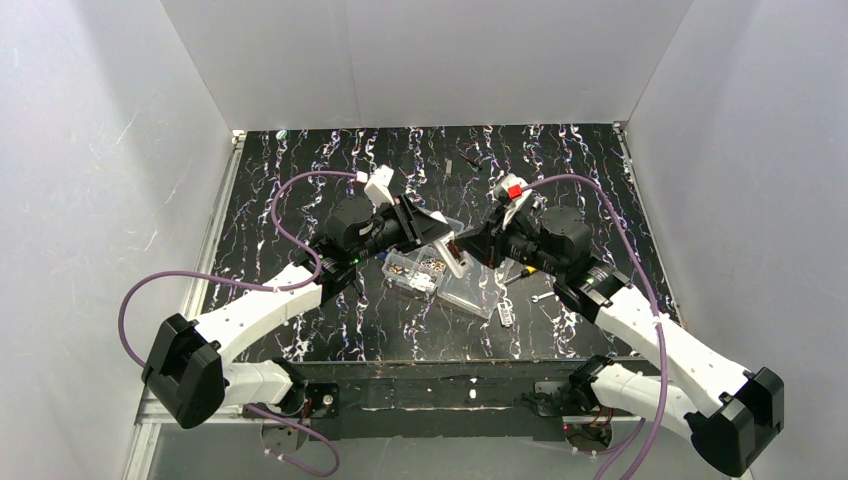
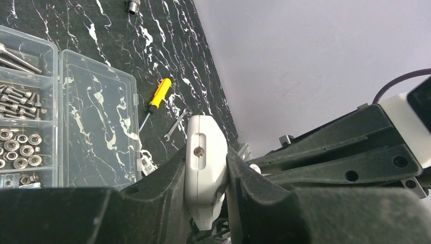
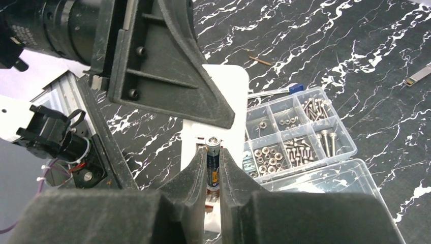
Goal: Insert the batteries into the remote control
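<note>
Right gripper [image 3: 212, 155]: jaws narrow, clamped on a battery [image 3: 213, 145], which runs lengthwise between the fingers with its metal cap poking out past the tips.
Battery sits right over the open bay of the remote [image 3: 236, 91], lined up with its long axis. Can't tell if it touches the bay or is just above it.
Remote is off the table, between the two grippers and straight ahead of the right one, touching or nearly so.

Left gripper [image 2: 206, 166]: jaws closed on the remote, pinching its broad faces. A rounded end with a slot and a small screw sticks out beyond the fingers in the left wrist view. In the top view the two grippers meet nose to nose mid-table with the remote between them.

Below and around them:
- clear box [image 3: 350, 147] under the grippers, lid open flat beside it, compartments holding screws, nuts and washers
- yellow screwdriver [image 2: 158, 96] just beside the lid
- small wrench [image 2: 177, 124] next to the screwdriver tip
- all lying on the black marbled table [image 3: 356, 61]
</note>
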You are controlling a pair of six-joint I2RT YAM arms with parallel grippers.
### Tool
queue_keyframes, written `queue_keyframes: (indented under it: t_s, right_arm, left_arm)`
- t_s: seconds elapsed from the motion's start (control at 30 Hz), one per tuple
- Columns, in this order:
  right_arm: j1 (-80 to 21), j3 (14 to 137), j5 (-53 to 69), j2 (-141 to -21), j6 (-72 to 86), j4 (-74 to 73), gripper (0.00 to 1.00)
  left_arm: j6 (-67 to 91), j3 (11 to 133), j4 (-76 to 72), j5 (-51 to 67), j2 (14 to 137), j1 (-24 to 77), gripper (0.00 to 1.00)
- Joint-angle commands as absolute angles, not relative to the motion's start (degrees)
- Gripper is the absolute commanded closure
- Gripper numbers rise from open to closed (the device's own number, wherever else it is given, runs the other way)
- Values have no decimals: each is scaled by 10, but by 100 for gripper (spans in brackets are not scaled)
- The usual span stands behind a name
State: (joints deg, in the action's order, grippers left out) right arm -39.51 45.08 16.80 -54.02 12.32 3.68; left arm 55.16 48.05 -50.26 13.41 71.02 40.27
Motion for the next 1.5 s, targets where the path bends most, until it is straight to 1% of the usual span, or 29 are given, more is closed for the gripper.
queue_keyframes:
  t_s: [0.0,0.23,1.0,1.33,1.37,1.47]
  right_arm:
    - [-397,448,147,-549,121,85,99]
    - [-398,445,128,-561,93,81,99]
    - [-397,432,171,-557,115,78,99]
    - [-397,429,177,-544,23,18,99]
    - [-397,426,185,-543,14,15,98]
    - [-397,426,194,-548,9,12,86]
  left_arm:
    - [568,490,-538,148,704,406,100]
    - [564,491,-523,147,695,407,100]
    - [576,487,-530,135,700,407,100]
    - [585,486,-538,131,701,408,100]
    - [589,485,-541,128,701,408,100]
    - [595,482,-550,128,705,407,100]
